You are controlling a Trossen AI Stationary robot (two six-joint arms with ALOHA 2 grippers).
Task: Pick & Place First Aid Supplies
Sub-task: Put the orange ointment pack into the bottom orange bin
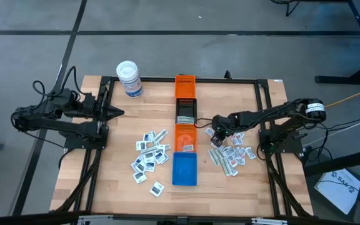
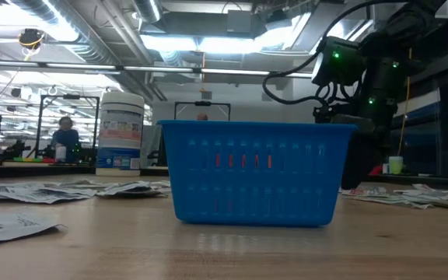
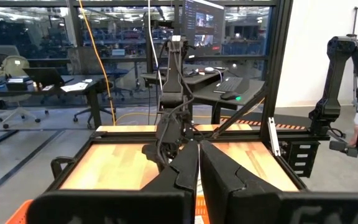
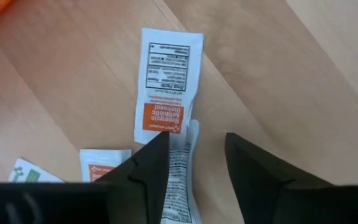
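Two arms share the wooden surface (image 1: 117, 187), but only the right one is working: its gripper (image 1: 216, 133) hangs low over the right-hand scatter of first aid supplies (image 1: 233, 155), just beside the row of bins. Its fingers stand apart around the end of a white packet (image 4: 180, 168), not pinching it, while an orange-printed packet (image 4: 166, 87) lies flat just ahead. This looks like the picking step; next the fingers must close squarely on one thin packet. The left gripper (image 1: 116, 113) waits shut and empty at the left edge. A second scatter (image 1: 150, 156) lies left of the bins. The lower orange bin (image 1: 185, 132) holds some packets; the black bin (image 1: 185, 111) seems to hold something pale; the blue bin (image 1: 184, 169) looks empty
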